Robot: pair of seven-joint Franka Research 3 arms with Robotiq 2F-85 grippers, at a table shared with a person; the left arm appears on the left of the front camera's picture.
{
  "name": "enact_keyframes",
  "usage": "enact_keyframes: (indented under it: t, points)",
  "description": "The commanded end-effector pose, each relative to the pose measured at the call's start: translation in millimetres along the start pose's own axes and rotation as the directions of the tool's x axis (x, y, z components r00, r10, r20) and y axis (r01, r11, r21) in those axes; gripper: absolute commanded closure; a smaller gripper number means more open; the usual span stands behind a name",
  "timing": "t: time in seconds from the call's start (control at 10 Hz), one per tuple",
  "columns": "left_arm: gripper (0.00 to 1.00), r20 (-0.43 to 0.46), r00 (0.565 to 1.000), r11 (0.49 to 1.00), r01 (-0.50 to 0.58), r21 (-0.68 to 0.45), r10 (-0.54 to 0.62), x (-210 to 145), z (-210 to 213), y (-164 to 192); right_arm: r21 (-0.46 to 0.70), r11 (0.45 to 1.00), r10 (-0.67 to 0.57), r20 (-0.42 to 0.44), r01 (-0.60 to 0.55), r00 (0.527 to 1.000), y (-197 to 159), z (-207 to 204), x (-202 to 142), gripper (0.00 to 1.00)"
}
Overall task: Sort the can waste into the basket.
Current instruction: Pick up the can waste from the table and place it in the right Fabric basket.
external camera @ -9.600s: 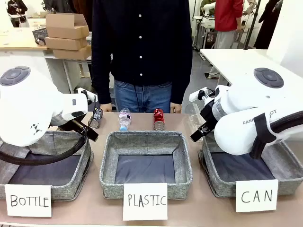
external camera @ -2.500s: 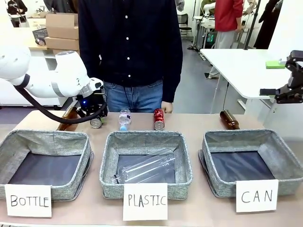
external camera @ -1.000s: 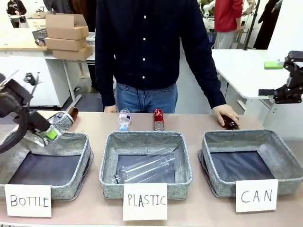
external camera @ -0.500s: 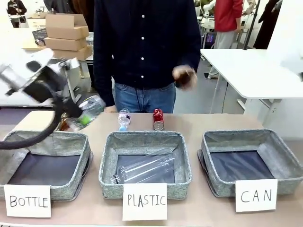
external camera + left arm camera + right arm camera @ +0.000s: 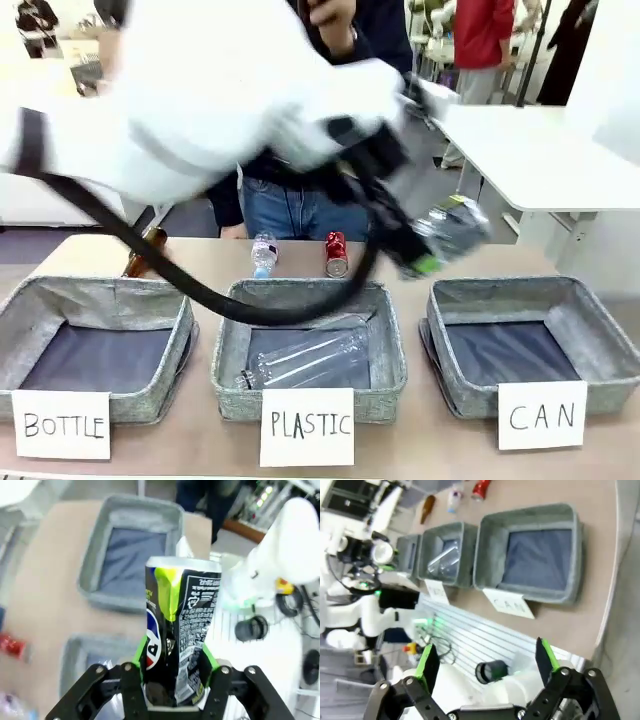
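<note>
Over the desk [image 5: 415, 440], my left pincer [image 5: 175, 652] clamps the dark can [image 5: 192, 605] (slightly dented), so I'd centre above the CAN basket [image 5: 465, 390] before releasing.

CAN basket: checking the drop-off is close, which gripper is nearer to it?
Left. The left gripper, shut on the dark can, hangs above the basket's far left corner. The right gripper, open, is held back beyond the table's near edge, well away.

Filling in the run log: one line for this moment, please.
left gripper: shut on dark can, aloft near CAN basket | red can: on table | right gripper: open
</note>
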State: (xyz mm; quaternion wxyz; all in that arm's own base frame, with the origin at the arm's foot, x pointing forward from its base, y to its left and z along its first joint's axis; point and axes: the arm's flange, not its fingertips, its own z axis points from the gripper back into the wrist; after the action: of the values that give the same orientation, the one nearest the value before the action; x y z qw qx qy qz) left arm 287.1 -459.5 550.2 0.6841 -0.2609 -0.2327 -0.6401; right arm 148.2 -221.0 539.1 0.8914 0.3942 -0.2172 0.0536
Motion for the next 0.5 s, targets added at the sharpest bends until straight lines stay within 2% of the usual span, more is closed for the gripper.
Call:
enact_keyframes:
  t: [0.0, 0.2, 0.4]
  points:
    - [0.57, -0.028, 0.997, 0.998, 0.069, -0.009, -0.070, 35, -66, 14, -0.056, 0.998, 0.026, 0.000, -0.026, 1.000, 17, 14, 12, 0.00]
    - [0.57, -0.003, 0.999, 0.997, 0.048, 0.066, -0.048, 44, -119, 1, -0.056, 0.998, 0.026, 0.000, -0.026, 1.000, 17, 14, 12, 0.00]
    - [0.57, -0.005, 1.000, 0.983, -0.020, 0.181, 0.021, 44, -154, 26, -0.056, 0.998, 0.026, 0.000, -0.026, 1.000, 17, 14, 12, 0.00]
